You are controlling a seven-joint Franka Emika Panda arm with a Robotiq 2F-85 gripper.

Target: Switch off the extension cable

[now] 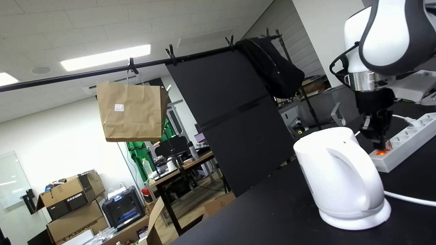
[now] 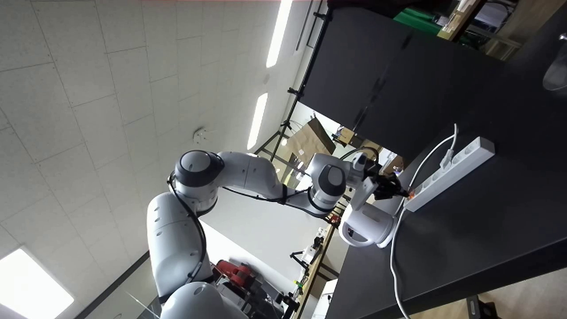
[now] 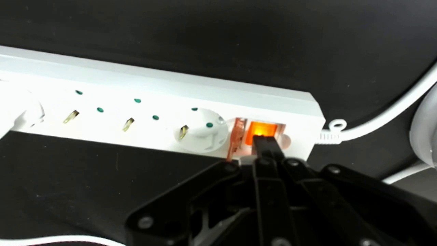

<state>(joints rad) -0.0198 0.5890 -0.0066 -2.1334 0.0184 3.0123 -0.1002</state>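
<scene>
The extension cable is a long white power strip on the black table, seen in both exterior views (image 1: 414, 139) (image 2: 456, 170) and across the wrist view (image 3: 153, 92). Its orange switch (image 3: 262, 130) glows at the end near the cord. The glow also shows in an exterior view (image 1: 381, 153). A reddish clear flap (image 3: 236, 136) stands up beside the switch. My gripper (image 3: 264, 139) has its fingertips together, with nothing between them. The tips are at the switch and hide its lower part. Whether they press it, I cannot tell. The gripper also shows in both exterior views (image 1: 378, 145) (image 2: 405, 193).
A white kettle (image 1: 340, 180) stands close to the strip's switch end, also seen in an exterior view (image 2: 367, 223). A white plug (image 2: 446, 159) sits in a socket toward the far end. The white cord (image 2: 394, 266) runs past the kettle over the table edge.
</scene>
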